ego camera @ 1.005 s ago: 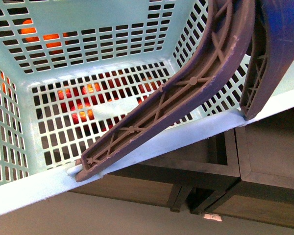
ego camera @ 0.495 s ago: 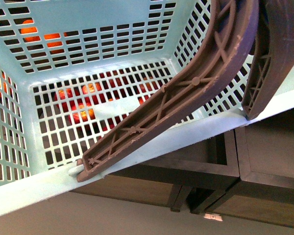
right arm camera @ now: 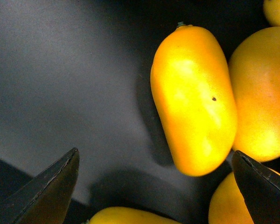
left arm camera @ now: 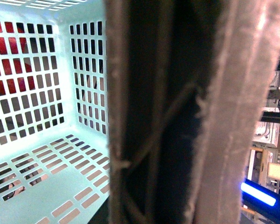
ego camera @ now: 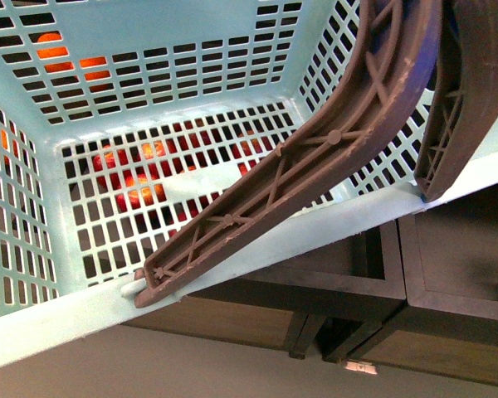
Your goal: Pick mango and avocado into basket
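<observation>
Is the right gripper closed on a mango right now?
No, the right gripper is open, its fingertips spread wide apart and the mango lying untouched ahead of them.

No readable text anywhere
The small white tag [ego camera: 361, 366] low by the dark cabinet [ego camera: 456, 274] in the front view is too small and blurred to read; the basket [ego camera: 66, 319] and the mango [right arm camera: 193, 98] show no legible print

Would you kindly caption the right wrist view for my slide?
Open right pincer facing a smooth oval yellow-orange mango beside other yellow fruit.
</observation>
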{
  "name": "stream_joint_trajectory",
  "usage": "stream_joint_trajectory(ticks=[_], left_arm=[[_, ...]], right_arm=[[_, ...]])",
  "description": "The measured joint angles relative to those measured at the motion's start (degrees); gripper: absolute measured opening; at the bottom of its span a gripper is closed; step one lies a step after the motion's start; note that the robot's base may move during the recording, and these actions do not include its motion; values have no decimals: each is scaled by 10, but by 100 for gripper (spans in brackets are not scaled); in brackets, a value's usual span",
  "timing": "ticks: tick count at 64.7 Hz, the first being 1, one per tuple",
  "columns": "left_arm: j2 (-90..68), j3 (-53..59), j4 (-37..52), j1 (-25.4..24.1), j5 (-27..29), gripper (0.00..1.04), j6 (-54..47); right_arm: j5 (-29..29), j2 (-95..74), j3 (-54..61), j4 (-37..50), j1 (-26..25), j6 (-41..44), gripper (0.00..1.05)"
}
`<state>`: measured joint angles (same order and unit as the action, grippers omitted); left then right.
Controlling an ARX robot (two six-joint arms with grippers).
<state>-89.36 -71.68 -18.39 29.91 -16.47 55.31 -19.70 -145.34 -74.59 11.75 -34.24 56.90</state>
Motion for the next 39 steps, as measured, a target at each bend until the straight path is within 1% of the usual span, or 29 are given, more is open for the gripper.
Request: stream_joint_trajectory(ticks=[11, 24, 39], left_arm=[[0, 0, 0, 0, 0, 14, 0], [0, 0, 0, 0, 1, 14, 0], [0, 0, 0, 0, 0, 14, 0]], right_arm=[[1, -25, -29, -10, 8, -12, 96], [-6, -49, -97, -27, 16, -48, 96], [-2, -73, -147, -49, 17, -58, 96]])
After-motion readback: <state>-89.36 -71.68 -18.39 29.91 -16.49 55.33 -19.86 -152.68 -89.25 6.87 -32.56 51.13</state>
